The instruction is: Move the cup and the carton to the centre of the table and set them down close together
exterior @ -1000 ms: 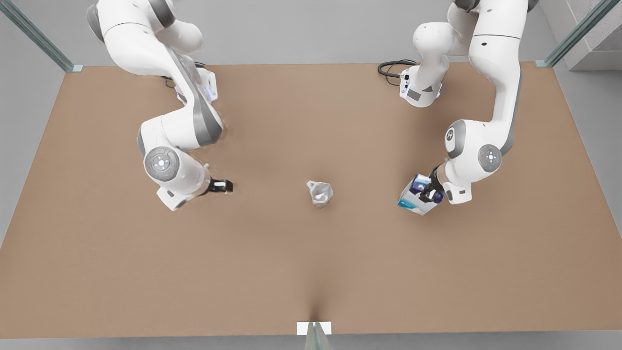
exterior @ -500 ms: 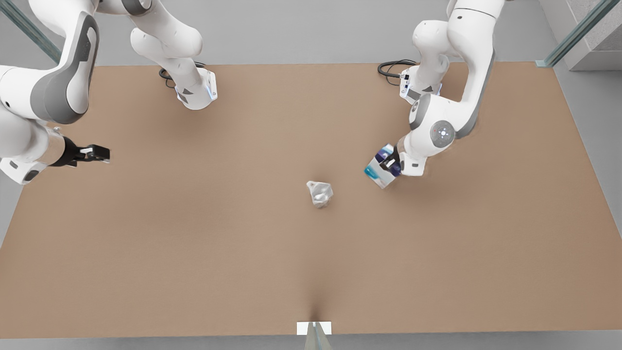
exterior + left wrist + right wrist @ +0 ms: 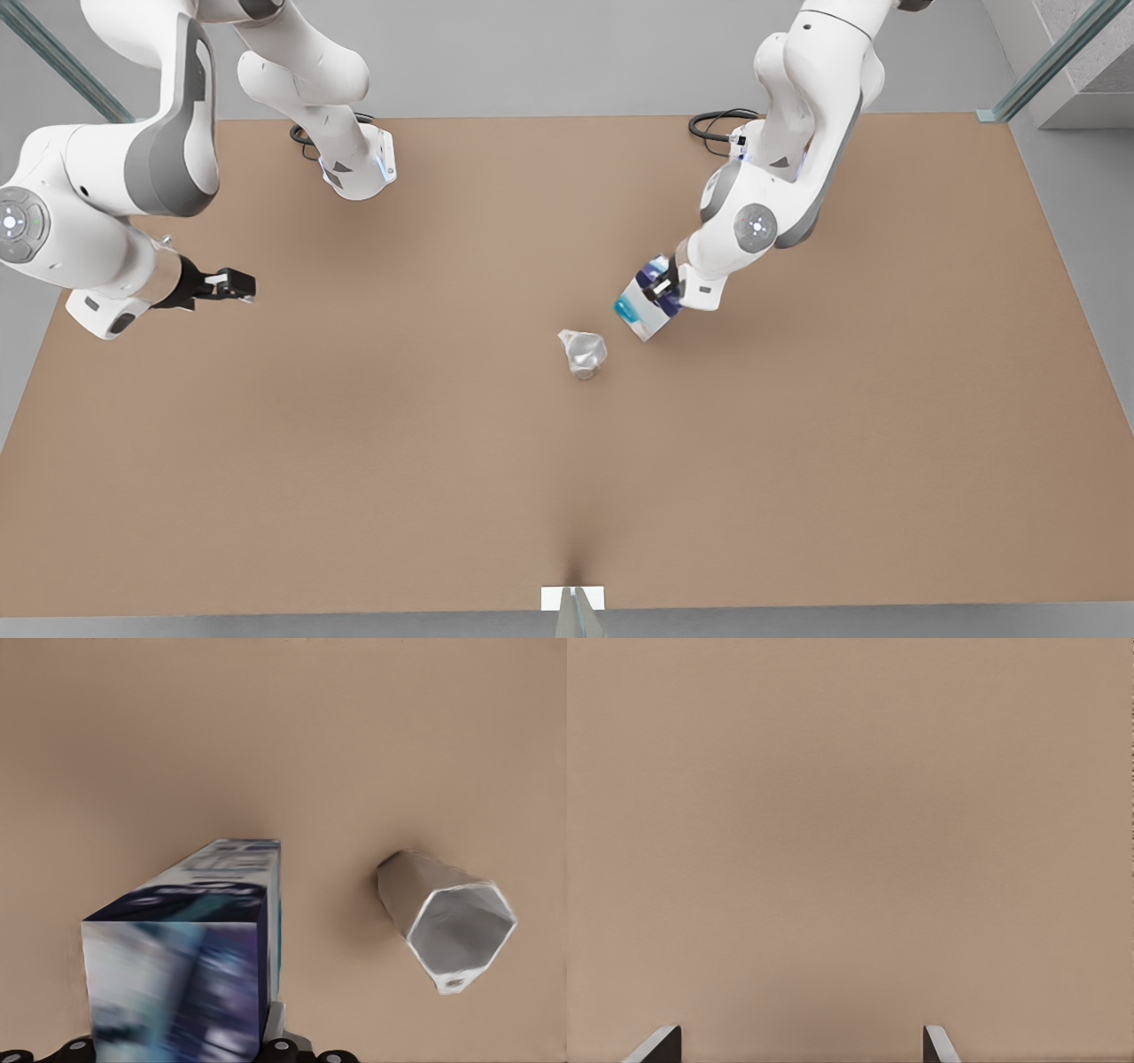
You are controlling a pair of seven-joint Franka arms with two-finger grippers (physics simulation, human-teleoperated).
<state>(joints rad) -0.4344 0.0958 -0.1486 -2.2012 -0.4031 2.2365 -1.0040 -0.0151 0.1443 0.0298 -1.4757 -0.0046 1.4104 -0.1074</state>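
The silvery faceted cup (image 3: 583, 353) stands free near the middle of the light-brown table (image 3: 354, 461). In the left wrist view the cup (image 3: 447, 921) shows its open mouth beside the carton (image 3: 190, 966). My left gripper (image 3: 660, 288), on the arm at the front view's right, is shut on the white, dark-blue and teal carton (image 3: 640, 310). It holds the carton tilted, just to the cup's right and slightly behind it, a small gap apart. My right gripper (image 3: 237, 285) hangs open and holds nothing near the table's left edge. Its fingertips (image 3: 664, 1041) frame bare tabletop.
Both arm bases stand at the table's far edge, with a black cable (image 3: 713, 124) coiled by the one on the right. A small white tab (image 3: 572, 598) marks the near long edge. Bare tabletop lies in front of the cup.
The left gripper has carried the carton towards the front view's left, from far right of the cup to just beside it. The right arm swung away from the centre to the table's left side.
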